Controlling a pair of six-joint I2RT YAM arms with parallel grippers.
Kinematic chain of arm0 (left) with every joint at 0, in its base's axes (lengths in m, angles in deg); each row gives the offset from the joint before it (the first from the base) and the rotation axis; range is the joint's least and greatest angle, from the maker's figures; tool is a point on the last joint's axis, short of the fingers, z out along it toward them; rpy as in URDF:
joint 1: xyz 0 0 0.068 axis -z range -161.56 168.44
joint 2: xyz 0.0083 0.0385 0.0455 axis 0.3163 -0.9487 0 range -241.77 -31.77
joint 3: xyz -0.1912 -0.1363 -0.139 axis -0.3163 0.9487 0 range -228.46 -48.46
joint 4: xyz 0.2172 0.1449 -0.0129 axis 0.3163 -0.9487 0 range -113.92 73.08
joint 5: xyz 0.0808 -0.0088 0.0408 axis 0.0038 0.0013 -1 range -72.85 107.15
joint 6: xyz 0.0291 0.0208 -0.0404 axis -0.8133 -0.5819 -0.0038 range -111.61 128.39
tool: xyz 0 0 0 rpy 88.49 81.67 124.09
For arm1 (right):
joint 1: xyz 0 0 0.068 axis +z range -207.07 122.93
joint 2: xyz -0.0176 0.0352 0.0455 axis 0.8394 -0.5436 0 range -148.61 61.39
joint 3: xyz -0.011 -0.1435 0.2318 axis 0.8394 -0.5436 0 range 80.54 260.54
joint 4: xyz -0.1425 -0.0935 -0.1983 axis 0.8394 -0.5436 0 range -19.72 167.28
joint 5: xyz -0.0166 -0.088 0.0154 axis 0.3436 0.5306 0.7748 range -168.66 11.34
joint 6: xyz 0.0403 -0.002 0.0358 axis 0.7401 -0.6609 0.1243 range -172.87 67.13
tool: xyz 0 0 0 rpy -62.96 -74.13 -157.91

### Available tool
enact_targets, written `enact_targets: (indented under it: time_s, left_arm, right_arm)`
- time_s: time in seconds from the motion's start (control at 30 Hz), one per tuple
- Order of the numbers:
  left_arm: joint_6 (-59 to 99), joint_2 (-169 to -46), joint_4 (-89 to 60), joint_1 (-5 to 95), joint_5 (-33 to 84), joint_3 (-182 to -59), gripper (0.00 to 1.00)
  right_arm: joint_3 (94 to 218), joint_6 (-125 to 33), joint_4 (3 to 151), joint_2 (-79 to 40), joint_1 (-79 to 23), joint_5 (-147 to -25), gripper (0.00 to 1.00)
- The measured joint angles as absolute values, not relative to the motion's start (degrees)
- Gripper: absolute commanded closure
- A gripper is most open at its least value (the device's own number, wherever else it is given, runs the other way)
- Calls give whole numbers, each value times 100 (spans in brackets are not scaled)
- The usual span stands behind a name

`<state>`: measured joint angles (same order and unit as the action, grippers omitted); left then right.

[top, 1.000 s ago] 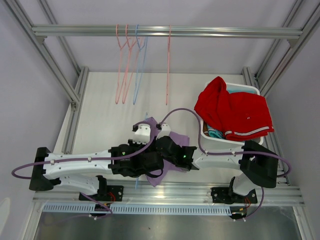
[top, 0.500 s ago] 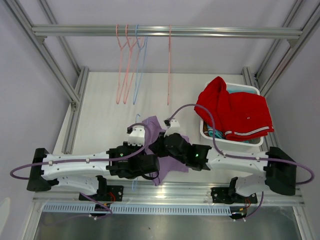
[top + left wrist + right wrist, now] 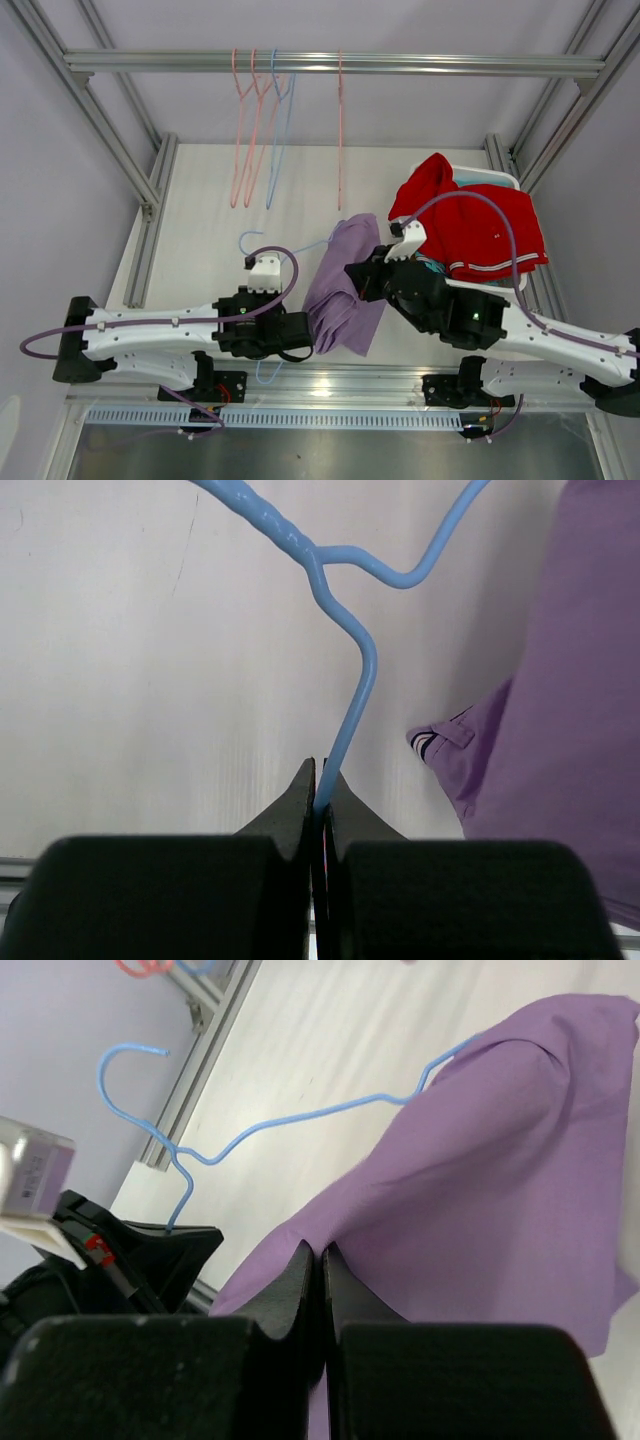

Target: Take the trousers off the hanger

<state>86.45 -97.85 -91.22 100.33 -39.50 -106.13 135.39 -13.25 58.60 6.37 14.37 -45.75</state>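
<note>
Left end effector (image 3: 318,785) clamped on wire of blue hanger (image 3: 352,695). Right end effector (image 3: 321,1260) pinched together on edge of lavender trousers (image 3: 480,1160). Cloth drapes over one hanger arm, between both arms, over tabletop (image 3: 210,220). Red trousers (image 3: 470,225) lie over white basket (image 3: 497,177).

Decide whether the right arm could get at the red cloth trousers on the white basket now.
Probably not yet: the red trousers lie close beside it, uncovered, but the right gripper is shut on the lavender cloth trousers.
</note>
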Motion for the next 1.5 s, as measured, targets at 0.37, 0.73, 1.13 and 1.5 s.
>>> enact_targets:
  time_s: [0.37,0.73,1.13,1.5]
  left_arm:
    - [8704,-9731,-9256,10043,-3947,-10600,100]
    - [8809,-9702,-9262,10043,-3969,-10600,100]
    - [8923,-9715,-9107,10076,-4094,-10803,100]
    - [8829,-9879,-8989,10083,-4175,-10924,100]
  right_arm:
    - [14776,-2458,4933,873,2420,-2868,100]
    - [15360,-4427,5377,871,3107,-405,100]
    - [15875,-5756,6033,869,2440,26,100]
    - [16286,-6276,6037,1325,1778,65,100]
